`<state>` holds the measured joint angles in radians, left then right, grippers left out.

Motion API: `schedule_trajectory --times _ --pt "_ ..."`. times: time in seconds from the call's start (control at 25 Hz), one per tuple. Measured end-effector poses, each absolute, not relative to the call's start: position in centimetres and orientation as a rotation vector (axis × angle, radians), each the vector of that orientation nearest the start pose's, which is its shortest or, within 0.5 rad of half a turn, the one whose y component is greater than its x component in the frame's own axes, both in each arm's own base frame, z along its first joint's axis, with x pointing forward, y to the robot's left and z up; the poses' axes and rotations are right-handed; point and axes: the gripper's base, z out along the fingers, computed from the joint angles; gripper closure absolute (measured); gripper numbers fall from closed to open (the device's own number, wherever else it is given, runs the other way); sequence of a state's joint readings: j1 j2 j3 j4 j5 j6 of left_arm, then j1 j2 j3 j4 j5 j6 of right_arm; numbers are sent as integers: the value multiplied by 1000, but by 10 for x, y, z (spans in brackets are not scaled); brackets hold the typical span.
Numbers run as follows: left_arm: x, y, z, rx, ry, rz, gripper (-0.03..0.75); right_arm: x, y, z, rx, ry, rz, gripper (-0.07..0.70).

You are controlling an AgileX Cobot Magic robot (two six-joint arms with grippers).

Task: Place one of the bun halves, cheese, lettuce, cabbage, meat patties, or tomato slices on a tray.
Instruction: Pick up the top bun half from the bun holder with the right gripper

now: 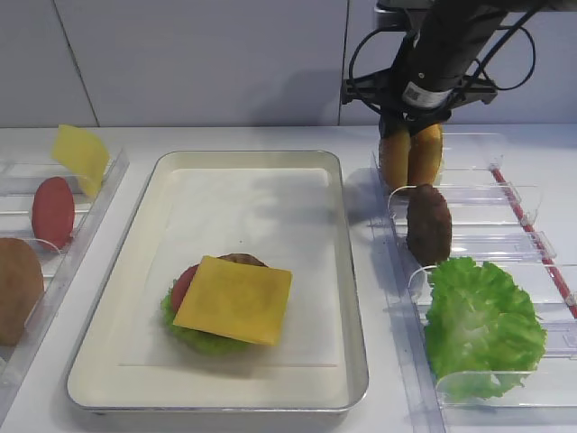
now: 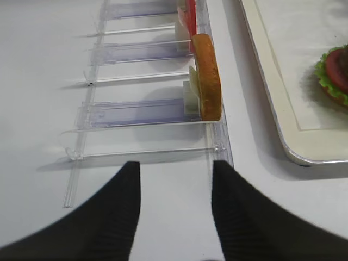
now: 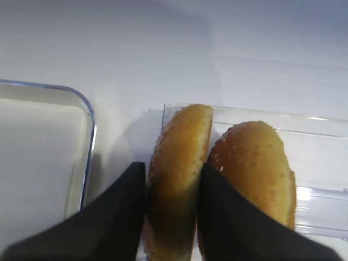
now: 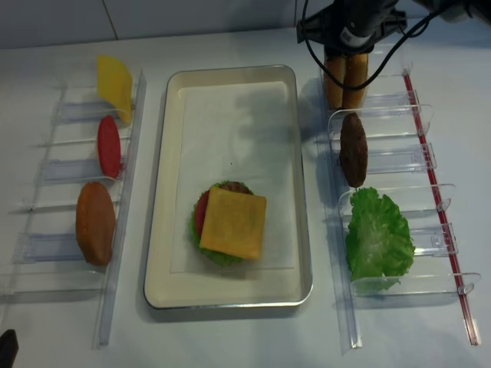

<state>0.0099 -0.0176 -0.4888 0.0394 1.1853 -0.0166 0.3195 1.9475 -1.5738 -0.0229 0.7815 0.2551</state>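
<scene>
Beside the tray [image 3: 81, 157], right gripper [image 3: 173, 187] straddles bun [image 3: 179, 163].

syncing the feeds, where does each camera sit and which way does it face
exterior high: front, angled down at tray; right arm over buns.
realsense: overhead, same tray, both racks.
right wrist: on the arm, looking down; right pincer fingers astride one bun.
left wrist: low over left rack, left pincer open.
shared: stack under cheese.
</scene>
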Motion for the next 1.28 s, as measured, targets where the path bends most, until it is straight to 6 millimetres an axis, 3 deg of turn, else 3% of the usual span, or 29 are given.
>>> schedule_trajectory --times 0.64,1.28 --pt "-12 3 264 -34 2162 44 390 409 134 246 -86 2653 173 374" --pt "-12 3 264 -34 2162 44 390 408 134 315 -78 2698 168 376"
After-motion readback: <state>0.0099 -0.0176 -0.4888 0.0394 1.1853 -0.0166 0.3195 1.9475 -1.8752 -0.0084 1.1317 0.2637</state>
